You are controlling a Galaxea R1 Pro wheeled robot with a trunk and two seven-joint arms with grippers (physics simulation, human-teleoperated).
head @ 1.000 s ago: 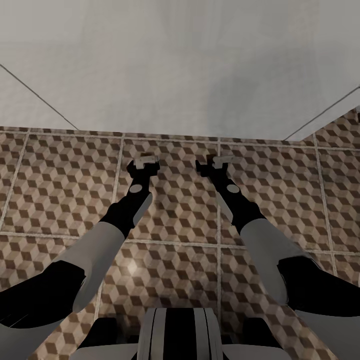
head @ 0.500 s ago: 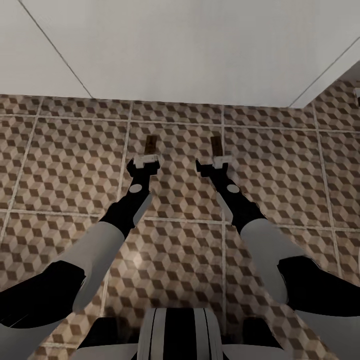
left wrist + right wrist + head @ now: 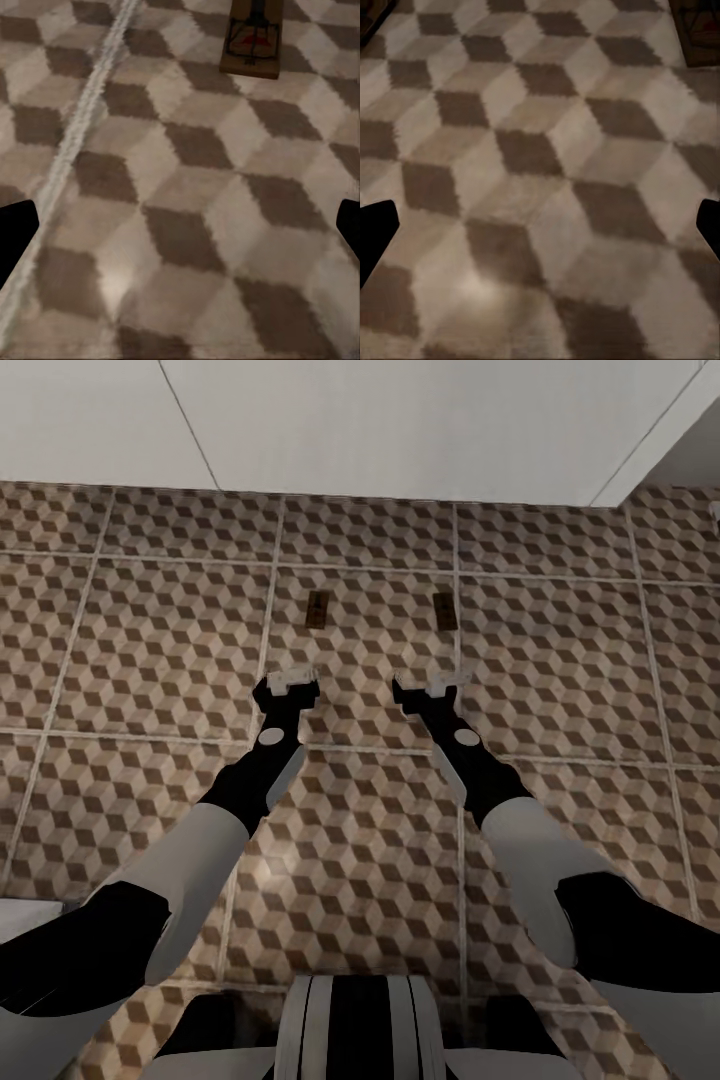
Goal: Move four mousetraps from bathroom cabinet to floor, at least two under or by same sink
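Two mousetraps lie flat on the cube-patterned bathroom floor (image 3: 150, 650), side by side: the left mousetrap (image 3: 318, 610) and the right mousetrap (image 3: 445, 610). My left gripper (image 3: 291, 682) hangs open and empty a short way in front of the left one. My right gripper (image 3: 432, 682) is open and empty in front of the right one. In the left wrist view the left mousetrap (image 3: 253, 37), tan with a red mark, lies beyond the open gripper (image 3: 180, 232). In the right wrist view the right gripper (image 3: 540, 229) is open, and a corner of a mousetrap (image 3: 701, 30) shows at the picture's edge. The cabinet is in view beyond the traps.
A white panelled surface (image 3: 400, 420) with thin seams rises just beyond the traps and closes off the floor there. Its corner recedes at the right (image 3: 680, 450). A white edge (image 3: 20, 910) shows low at the left. Tiled floor spreads on all other sides.
The whole view has slid back over the floor, so the camera moved. The two mousetraps came into sight ahead of the fingertips and now lie farther from both open grippers.
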